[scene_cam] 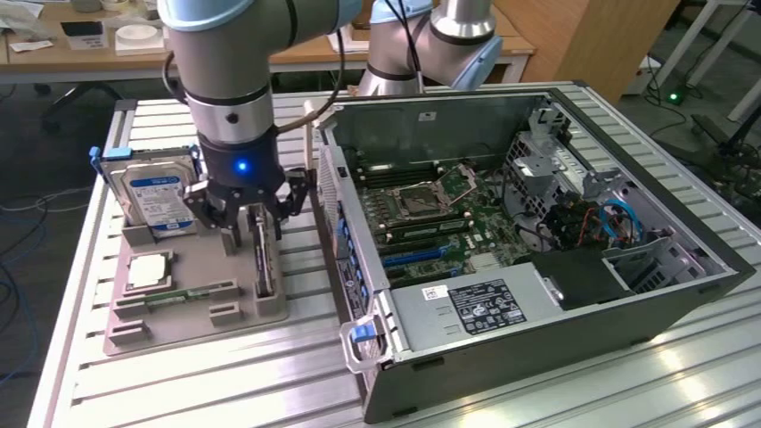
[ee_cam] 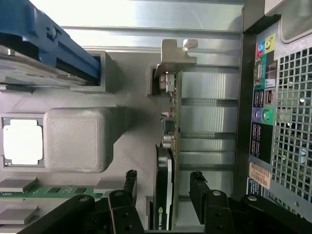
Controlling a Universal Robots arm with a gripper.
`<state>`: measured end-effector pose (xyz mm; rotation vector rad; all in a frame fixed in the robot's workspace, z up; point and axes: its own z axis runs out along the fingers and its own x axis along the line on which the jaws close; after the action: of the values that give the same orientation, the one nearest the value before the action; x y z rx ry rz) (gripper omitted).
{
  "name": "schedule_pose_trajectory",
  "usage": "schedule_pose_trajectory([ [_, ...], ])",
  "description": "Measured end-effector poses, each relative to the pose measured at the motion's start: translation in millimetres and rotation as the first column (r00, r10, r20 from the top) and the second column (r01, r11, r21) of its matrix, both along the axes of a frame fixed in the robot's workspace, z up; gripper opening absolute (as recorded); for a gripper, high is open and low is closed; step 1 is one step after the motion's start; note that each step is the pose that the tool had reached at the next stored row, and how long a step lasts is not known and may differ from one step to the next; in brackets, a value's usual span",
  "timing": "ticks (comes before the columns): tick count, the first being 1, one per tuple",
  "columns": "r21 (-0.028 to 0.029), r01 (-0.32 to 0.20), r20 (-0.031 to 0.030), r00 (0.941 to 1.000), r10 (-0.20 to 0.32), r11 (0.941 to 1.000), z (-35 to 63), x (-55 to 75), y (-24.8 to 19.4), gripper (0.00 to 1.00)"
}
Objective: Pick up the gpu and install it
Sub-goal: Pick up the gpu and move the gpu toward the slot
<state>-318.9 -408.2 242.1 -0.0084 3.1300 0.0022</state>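
On the slatted metal table, one open black computer case lay on its side at the exterior view's right. One arm reached straight down over the grey, matte plastic holder beside it. Its gripper hung with jaws spread wide, one finger on either side of the gpu, neither touching. That thin dark card stood on edge in the holder. One boxy silver hard drive stood upright nearby. One square processor lay flat and one narrow green memory stick stood on edge.
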Motion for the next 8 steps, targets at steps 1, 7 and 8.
schedule_pose_trajectory([
  [1,-0.0006,0.0,-0.0002,1.0,0.0,1.0,-1.7,0.0,0.0,0.56],
  [7,-0.001,0.008,0.0015,1.0,-0.008,1.0,-12.6,0.0,-0.1,0.56],
  [8,-0.001,0.01,0.0015,0.9999,-0.01,0.9999,-14.4,0.0,-0.1,0.56],
])
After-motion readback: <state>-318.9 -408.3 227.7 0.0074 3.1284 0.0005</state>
